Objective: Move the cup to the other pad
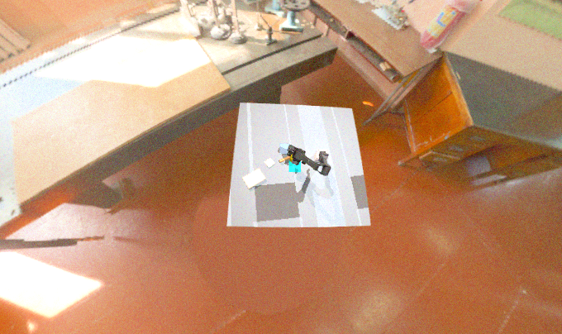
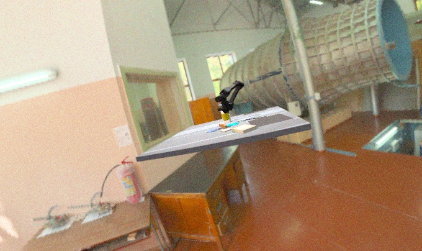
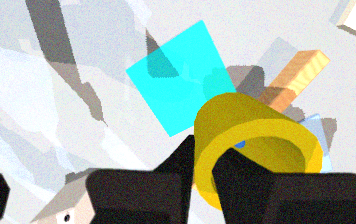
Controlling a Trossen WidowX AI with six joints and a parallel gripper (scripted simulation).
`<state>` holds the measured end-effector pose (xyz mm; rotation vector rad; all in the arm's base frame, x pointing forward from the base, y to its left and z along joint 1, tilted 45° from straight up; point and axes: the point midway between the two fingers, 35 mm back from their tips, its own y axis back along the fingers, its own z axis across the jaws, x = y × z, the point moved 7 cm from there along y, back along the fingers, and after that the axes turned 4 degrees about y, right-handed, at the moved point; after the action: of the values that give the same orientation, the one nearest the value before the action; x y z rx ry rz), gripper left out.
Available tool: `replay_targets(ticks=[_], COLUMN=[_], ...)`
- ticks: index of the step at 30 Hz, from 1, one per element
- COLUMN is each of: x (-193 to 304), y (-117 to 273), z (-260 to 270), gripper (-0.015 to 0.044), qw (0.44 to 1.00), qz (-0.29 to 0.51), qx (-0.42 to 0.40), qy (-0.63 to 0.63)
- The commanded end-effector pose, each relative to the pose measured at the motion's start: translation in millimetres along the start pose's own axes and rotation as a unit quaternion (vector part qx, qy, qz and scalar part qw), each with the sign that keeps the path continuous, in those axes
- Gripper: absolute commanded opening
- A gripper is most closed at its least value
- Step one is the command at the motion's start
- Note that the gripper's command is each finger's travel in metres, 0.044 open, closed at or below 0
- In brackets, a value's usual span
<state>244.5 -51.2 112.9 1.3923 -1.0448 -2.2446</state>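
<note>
We see a thin wooden stick point(image 3: 295, 75) lying flat on the grey table point(image 1: 265, 118), with two pale wooden blocks point(image 1: 254, 178) nearby, the smaller block point(image 1: 269, 162) closer.

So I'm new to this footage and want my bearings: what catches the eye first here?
The yellow cup fills the lower right of the wrist view, gripped by its wall in the black tool, with a blue marble just showing inside. Right behind it lies the bright cyan pad, with a wooden stick angled off to the upper right on the grey table.
</note>
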Motion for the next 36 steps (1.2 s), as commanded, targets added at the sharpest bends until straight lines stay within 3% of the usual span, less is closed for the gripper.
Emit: replay_targets(ticks=[1, 36], x=[-4, -28], y=[0, -13], z=[6, 40], gripper=[0.0, 0.0], qw=[1.0, 1.0], qz=[-0.003, -0.004], qx=[-0.002, -0.002], qy=[-0.003, -0.004])
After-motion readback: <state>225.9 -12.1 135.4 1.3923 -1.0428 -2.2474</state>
